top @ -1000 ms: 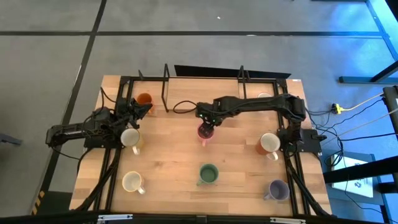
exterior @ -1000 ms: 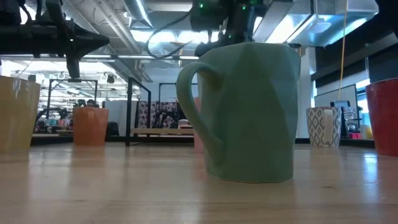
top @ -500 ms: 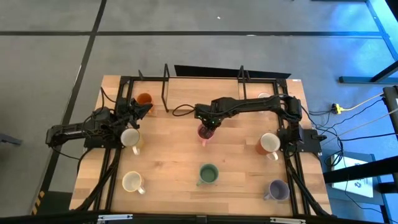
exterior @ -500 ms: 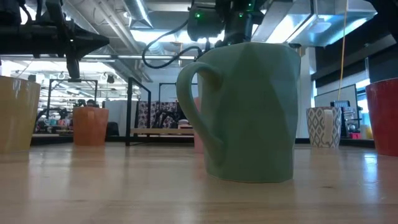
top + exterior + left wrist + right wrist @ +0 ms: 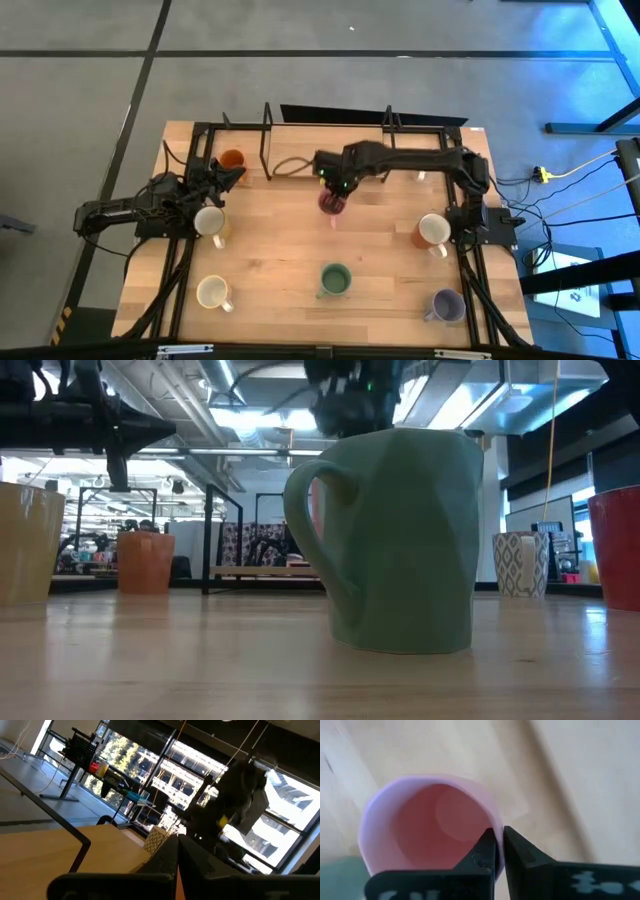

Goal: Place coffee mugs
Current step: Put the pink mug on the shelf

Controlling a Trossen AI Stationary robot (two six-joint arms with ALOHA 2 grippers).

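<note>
My right gripper (image 5: pixel 335 194) is shut on a pink mug (image 5: pixel 331 204) over the table's middle, toward the far side. The wrist view looks down into the pink mug (image 5: pixel 427 827). My left gripper (image 5: pixel 224 173) rests shut at the far left, beside an orange mug (image 5: pixel 232 159) and touching nothing. A green mug (image 5: pixel 334 280) stands on its base near the front middle and fills the low view, where the green mug (image 5: pixel 400 540) hides most of the pink one. My right gripper pinches the pink mug's rim (image 5: pixel 498 851) between its two fingers, one finger (image 5: pixel 485 851) inside the cup and the other (image 5: pixel 519 852) outside. The fingers come from above, pointing down. The mug hangs below them, mouth up, off the table.
Coloured mugs with white insides stand at the left (image 5: pixel 210 220), front left (image 5: pixel 213 292) and right (image 5: pixel 432 230), and a lavender mug (image 5: pixel 446 304) at the front right. A black frame (image 5: pixel 265 140) runs along the far edge. Bare wood lies around the table's middle (image 5: pixel 270 250).
My right gripper has shut on the pink mug's rim, then risen and drawn a little toward the table's far edge. The pink mug has left the tabletop with it and now shows higher behind the green mug's handle.
</note>
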